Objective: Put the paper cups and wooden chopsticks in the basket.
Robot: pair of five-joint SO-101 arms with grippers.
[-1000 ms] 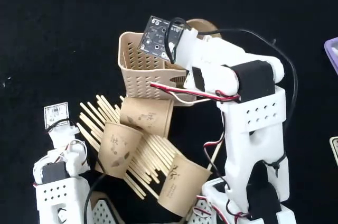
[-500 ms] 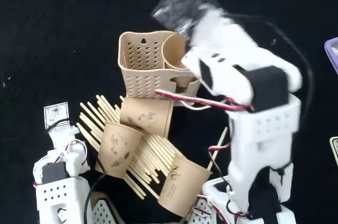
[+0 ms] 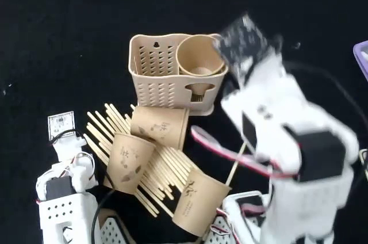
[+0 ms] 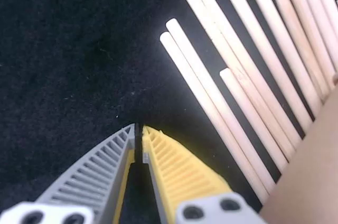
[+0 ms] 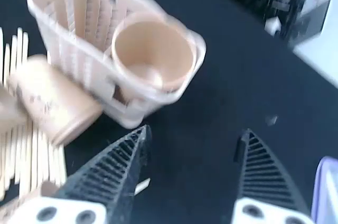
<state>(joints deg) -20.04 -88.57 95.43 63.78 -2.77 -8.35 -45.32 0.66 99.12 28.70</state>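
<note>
A beige slotted basket [image 3: 155, 77] stands upright at the table's middle with one paper cup [image 3: 199, 55] upright inside it; the same basket [image 5: 68, 12] and cup [image 5: 153, 49] show in the right wrist view. Three more paper cups lie on their sides on a spread of wooden chopsticks [image 3: 161, 166]: one below the basket [image 3: 159, 126], one to its left [image 3: 131, 162], one nearer the front [image 3: 198, 201]. My right gripper [image 5: 193, 139] is open and empty, raised to the right of the basket. My left gripper [image 4: 138, 129] is shut over bare cloth beside the chopstick ends [image 4: 232, 81].
The table is covered in black cloth [image 3: 69, 42]. A purple container's edge [image 3: 362, 54] shows at the far right. The right arm's white body [image 3: 299, 163] stands at the front right, the left arm's base [image 3: 63, 198] at the front left.
The right arm has drawn back from over the basket toward the front right, leaving a paper cup standing in the basket. The left arm has kept still.
</note>
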